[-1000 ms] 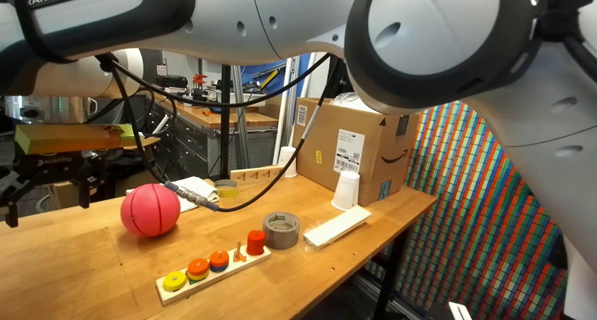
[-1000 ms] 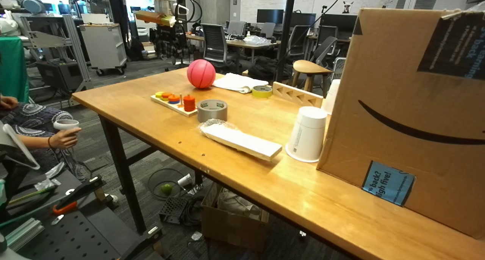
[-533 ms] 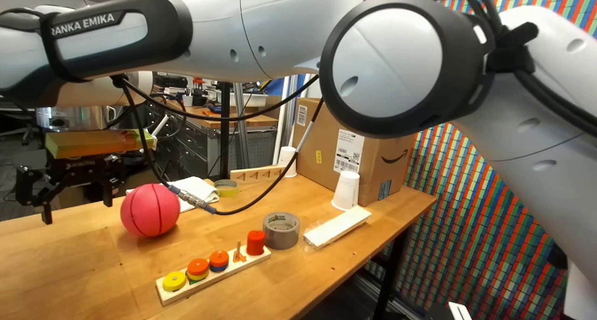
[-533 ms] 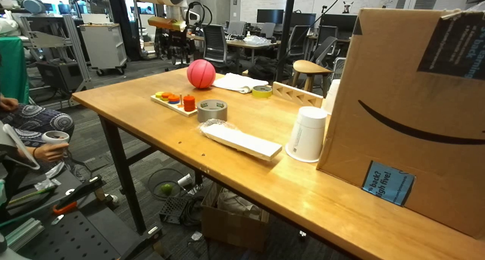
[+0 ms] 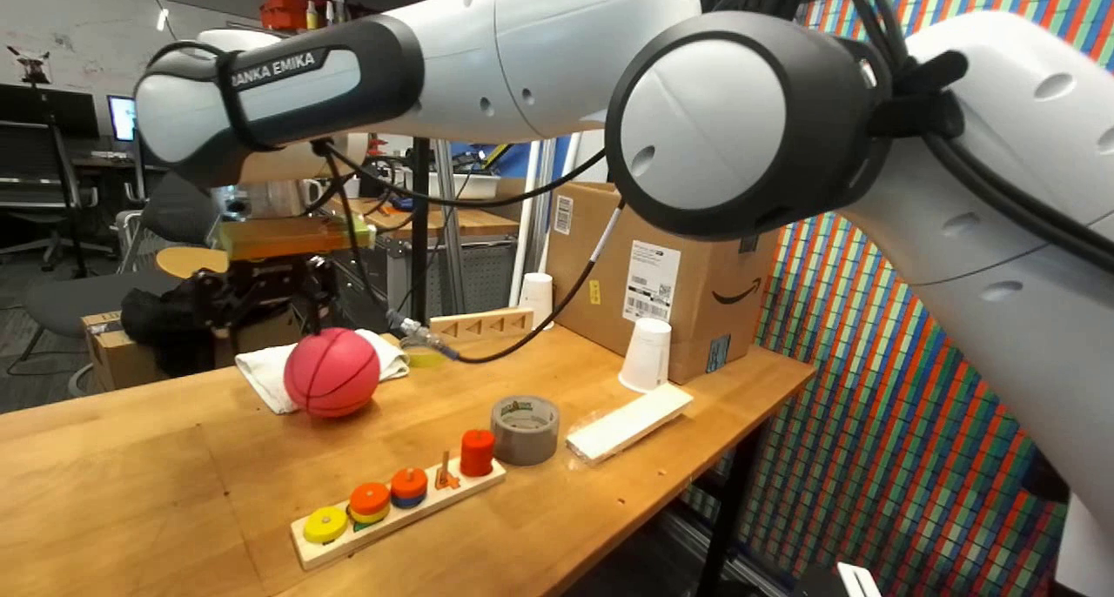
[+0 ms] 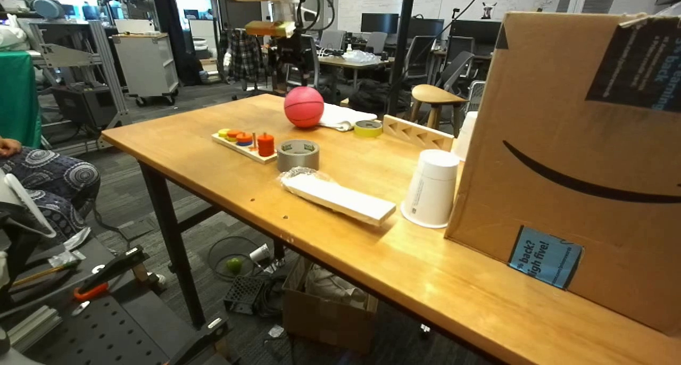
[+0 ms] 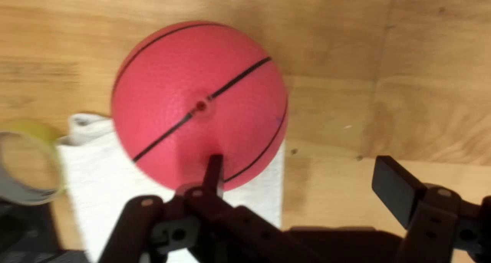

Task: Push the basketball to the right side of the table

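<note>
The basketball, a small pink-red ball with black lines [image 5: 332, 372], stands on the wooden table [image 5: 130, 475] in front of the white cloth. It also shows in an exterior view [image 6: 304, 107] and large in the wrist view [image 7: 199, 102]. My gripper [image 7: 299, 159] is open, with its fingers wide apart and nothing between them. One finger [image 7: 213, 175] overlaps the ball's lower part in the wrist view and appears to touch its top. The other finger [image 7: 399, 190] is over bare wood, off the ball. The gripper hangs above and behind the ball in an exterior view [image 5: 268, 323].
A white cloth [image 6: 343, 121] lies beside the ball, with a yellow tape roll [image 6: 367, 129] and a wooden rack [image 6: 417, 133] beyond. A stacking toy [image 5: 396, 514], grey tape roll [image 5: 525, 445], white board [image 5: 628, 425], cups [image 5: 647, 355] and a cardboard box [image 5: 600, 275] also stand there.
The gripper has moved right in both exterior views, up to the ball. The ball has rolled right, along the white cloth, and its black lines have turned.
</note>
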{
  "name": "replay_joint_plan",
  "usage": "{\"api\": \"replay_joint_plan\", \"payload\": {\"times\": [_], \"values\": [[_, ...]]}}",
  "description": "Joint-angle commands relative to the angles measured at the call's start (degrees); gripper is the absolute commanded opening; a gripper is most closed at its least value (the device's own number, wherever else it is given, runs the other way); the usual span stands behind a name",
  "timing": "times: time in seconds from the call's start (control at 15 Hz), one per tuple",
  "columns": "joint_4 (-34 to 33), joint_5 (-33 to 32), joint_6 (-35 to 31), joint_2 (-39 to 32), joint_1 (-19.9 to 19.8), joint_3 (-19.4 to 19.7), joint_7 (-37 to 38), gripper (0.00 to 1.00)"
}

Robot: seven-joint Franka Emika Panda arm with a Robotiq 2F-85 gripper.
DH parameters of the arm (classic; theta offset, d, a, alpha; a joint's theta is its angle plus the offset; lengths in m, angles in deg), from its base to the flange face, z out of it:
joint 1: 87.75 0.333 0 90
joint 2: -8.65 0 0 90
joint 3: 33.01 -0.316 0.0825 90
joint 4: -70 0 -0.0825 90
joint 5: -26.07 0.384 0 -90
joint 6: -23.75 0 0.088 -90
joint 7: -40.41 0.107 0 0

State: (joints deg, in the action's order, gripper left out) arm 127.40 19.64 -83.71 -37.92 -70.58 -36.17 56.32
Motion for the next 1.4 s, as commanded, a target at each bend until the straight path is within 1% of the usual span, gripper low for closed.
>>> {"api": "replay_joint_plan", "payload": {"times": [0.0, 0.13, 0.27, 0.4, 0.53, 0.67, 0.73, 0.87, 1.0, 1.2, 1.33], "values": [[8.4, -4.9, -2.2, 9.8, -1.3, 5.1, 3.6, 1.0], [11.9, -8.6, -3.2, 14.6, -1.7, 8.1, 4.8, 1.0], [16.6, -13.3, -5.2, 20.0, -1.0, 10.9, 6.9, 1.0], [21.7, -15.0, -4.9, 25.7, -1.0, 10.8, 5.7, 1.0], [26.6, -13.1, -5.0, 30.5, -1.0, 8.8, 3.9, 1.0], [32.0, -9.9, -6.6, 34.9, -0.7, 6.2, 2.0, 1.0], [34.5, -9.1, -7.0, 36.8, -2.0, 2.8, 1.8, 1.0], [40.3, -5.9, -8.4, 40.5, -1.6, -0.7, 1.1, 1.0], [46.2, -3.7, -9.3, 43.8, -0.9, -4.2, 1.9, 1.0], [54.2, 0.7, -9.8, 46.7, 0.6, -9.1, 2.7, 1.0], [57.1, 3.5, -9.3, 46.8, 1.5, -11.7, 2.3, 1.0]]}}
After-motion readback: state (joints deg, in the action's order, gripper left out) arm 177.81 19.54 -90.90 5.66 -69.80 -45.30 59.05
